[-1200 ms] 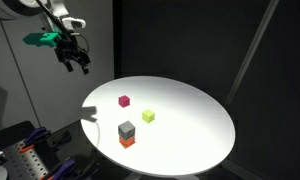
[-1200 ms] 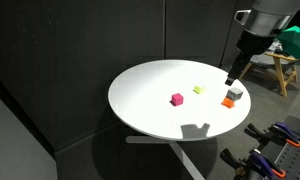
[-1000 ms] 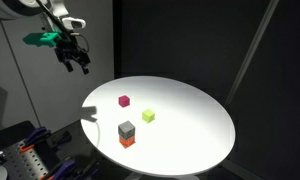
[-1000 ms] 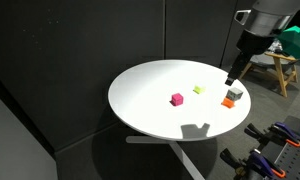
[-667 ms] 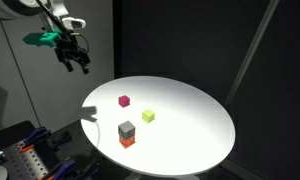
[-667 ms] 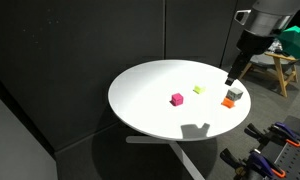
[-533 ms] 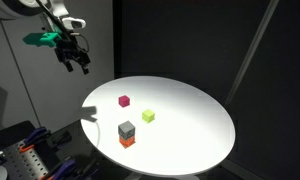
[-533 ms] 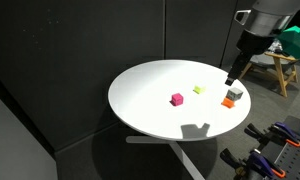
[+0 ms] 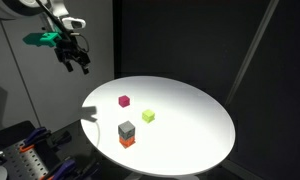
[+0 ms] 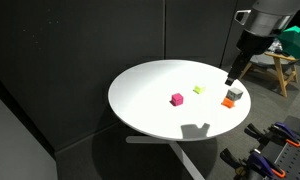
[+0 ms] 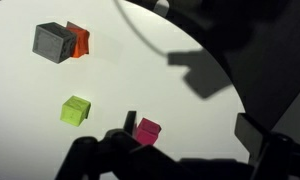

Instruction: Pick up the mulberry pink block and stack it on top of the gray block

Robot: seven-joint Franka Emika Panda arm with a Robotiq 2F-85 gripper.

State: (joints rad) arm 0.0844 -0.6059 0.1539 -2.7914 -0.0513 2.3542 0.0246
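Note:
The mulberry pink block [image 9: 124, 100] [image 10: 177, 99] lies alone on the round white table [image 9: 195, 110] [image 10: 145, 90]. In both exterior views the gray block [image 9: 126, 128] [image 10: 234, 93] sits on top of an orange-red block [image 9: 127, 142] [image 10: 230, 102] near the table's edge. My gripper [image 9: 76, 62] [image 10: 230, 78] hangs high above the table's rim, open and holding nothing. From the wrist, the pink block [image 11: 147, 130] shows beside one fingertip [image 11: 130, 120], well below the open gripper [image 11: 190, 128]. The gray block [image 11: 53, 42] appears at upper left.
A yellow-green block [image 9: 148, 116] [image 10: 198, 89] [image 11: 75, 110] lies between the pink block and the stack. Black curtains surround the table. Equipment clutter [image 9: 30, 155] stands below the table, and a wooden stool [image 10: 282, 62] behind the arm.

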